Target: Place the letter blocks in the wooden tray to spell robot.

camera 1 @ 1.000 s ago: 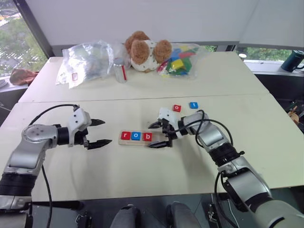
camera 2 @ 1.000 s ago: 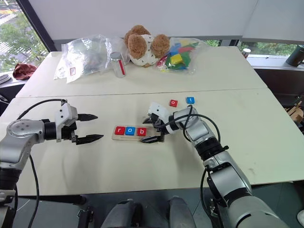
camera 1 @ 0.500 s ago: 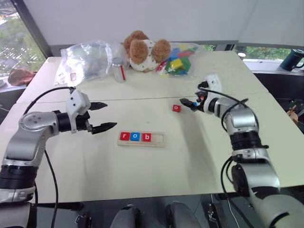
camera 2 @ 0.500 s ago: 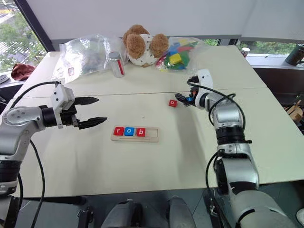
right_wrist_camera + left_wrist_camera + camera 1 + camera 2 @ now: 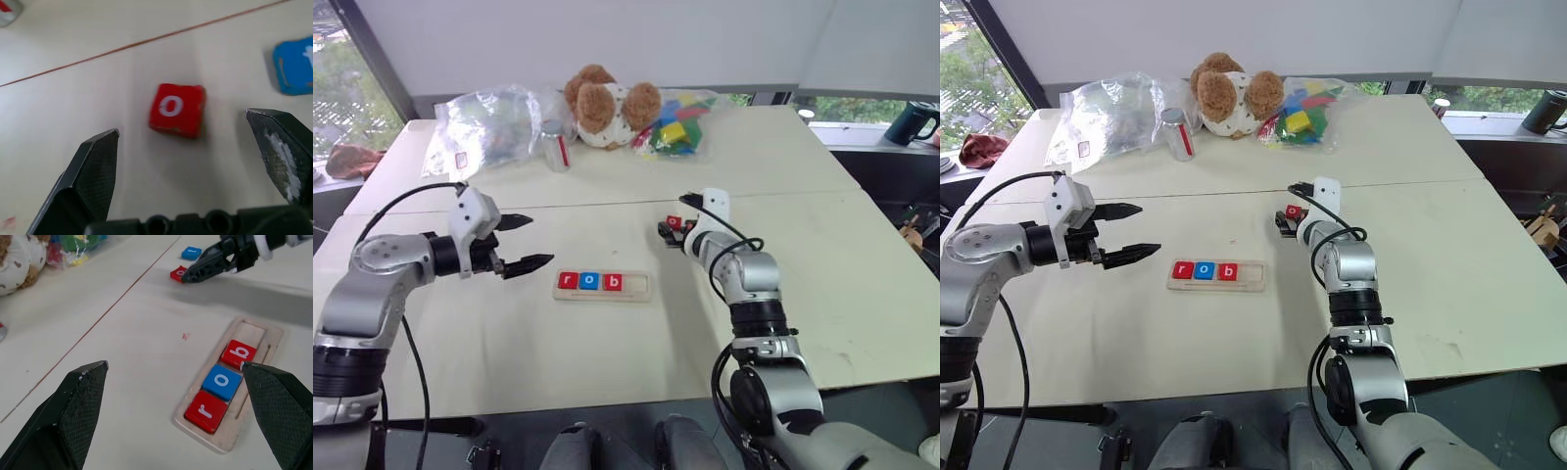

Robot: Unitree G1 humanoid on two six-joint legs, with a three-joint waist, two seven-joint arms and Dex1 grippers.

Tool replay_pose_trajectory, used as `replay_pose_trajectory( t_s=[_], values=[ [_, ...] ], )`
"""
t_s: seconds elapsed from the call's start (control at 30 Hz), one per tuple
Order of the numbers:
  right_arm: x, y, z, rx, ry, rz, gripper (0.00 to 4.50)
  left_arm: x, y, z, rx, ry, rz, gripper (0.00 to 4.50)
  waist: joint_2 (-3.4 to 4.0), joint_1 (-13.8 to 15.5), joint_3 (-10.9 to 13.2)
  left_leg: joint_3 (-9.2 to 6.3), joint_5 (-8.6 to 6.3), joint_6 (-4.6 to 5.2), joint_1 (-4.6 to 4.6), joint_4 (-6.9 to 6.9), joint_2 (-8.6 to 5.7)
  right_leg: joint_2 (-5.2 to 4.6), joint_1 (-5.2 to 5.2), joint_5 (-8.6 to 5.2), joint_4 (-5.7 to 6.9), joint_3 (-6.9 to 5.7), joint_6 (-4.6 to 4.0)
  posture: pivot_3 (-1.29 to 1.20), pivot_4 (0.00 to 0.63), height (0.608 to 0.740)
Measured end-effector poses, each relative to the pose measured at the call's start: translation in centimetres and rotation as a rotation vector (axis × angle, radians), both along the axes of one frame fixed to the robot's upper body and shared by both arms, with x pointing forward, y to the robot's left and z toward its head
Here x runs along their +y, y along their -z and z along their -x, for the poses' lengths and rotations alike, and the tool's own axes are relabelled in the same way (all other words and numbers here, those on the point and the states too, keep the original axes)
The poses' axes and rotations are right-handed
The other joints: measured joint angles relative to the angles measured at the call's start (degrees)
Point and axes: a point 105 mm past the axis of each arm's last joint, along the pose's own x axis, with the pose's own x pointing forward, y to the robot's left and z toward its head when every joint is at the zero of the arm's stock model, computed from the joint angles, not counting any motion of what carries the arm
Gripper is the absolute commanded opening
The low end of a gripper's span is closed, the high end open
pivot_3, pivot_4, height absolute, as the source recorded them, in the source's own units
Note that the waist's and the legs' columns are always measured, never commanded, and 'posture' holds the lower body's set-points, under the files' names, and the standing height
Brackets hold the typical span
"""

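Wooden tray (image 5: 603, 284) sits in the middle of the pale worktop (image 5: 862, 284), and three letter blocks already lie in it: a red r (image 5: 569, 281), a blue o (image 5: 591, 282) and a red b (image 5: 614, 283). Only about one block's room at its right end is bare, so the word is a bit more than half done. A red o block (image 5: 176, 108) and a blue t block (image 5: 296, 65) lie loose on the worktop, further back and to the right of the tray. The right gripper (image 5: 188, 156) has its fingers spread wide, with the red o just ahead of the gap between them (not touching it yet). The left gripper (image 5: 521, 242) hangs over the worktop left of the tray, spread wide too and holding nothing. I think there is lots of room to move: the worktop edges are far off, and the teddy bear (image 5: 604, 104) and bags are way at the back.
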Motion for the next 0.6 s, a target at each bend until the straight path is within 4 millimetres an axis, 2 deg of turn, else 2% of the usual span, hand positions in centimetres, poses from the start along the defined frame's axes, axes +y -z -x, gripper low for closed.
replay_pose_trajectory(
  t_s=[0.2, 0.3, 0.43, 0.47, 0.6],
  values=[
    [2.0, 0.2, -1.8, -0.023, 0.008, 0.017, 4.43, 0.0, 0.0, -0.1, -0.007, -0.007, 0.005, 4.50, -0.01, -1.04, -0.01, 0.03, 0.02, -0.03, 0.18, 0.01, 0.01, 0.00, 0.15, 0.00, 0.05, 0.02, 0.00, 0.00, 0.150, 0.740],
    [2.9, 0.4, -2.2, -0.034, 0.006, 0.061, 3.63, 0.0, 0.0, -0.1, -0.007, -0.008, 0.007, 4.50, -0.02, -1.40, -0.01, 0.02, 0.03, -0.04, 0.22, -0.03, 0.03, 0.02, 0.14, 0.00, 0.11, 0.02, 0.00, 0.00, 0.150, 0.740],
    [2.9, 1.0, -2.4, -0.054, 0.019, 0.140, 1.70, 0.0, 0.3, 0.0, 0.000, -0.012, 0.008, 4.50, -0.04, -1.53, -0.02, 0.03, 0.03, -0.05, 0.24, -0.06, 0.05, 0.04, 0.14, 0.00, 0.11, 0.02, 0.00, 0.00, 0.150, 0.740],
    [3.1, 0.9, -2.4, -0.062, 0.014, 0.151, 1.33, 0.0, 0.3, 0.0, 0.001, -0.013, 0.008, 4.50, -0.04, -1.53, -0.03, 0.03, 0.04, -0.06, 0.25, -0.06, 0.05, 0.04, 0.14, 0.00, 0.11, 0.03, 0.00, 0.00, 0.150, 0.740],
    [3.4, 1.1, -2.4, -0.082, 0.015, 0.174, 1.29, 0.0, 0.3, -0.1, -0.002, -0.016, 0.011, 4.50, -0.06, -1.46, -0.04, 0.03, 0.04, -0.07, 0.25, -0.05, 0.06, 0.04, 0.14, 0.00, 0.12, 0.03, 0.00, 0.00, 0.150, 0.740]
  ],
)
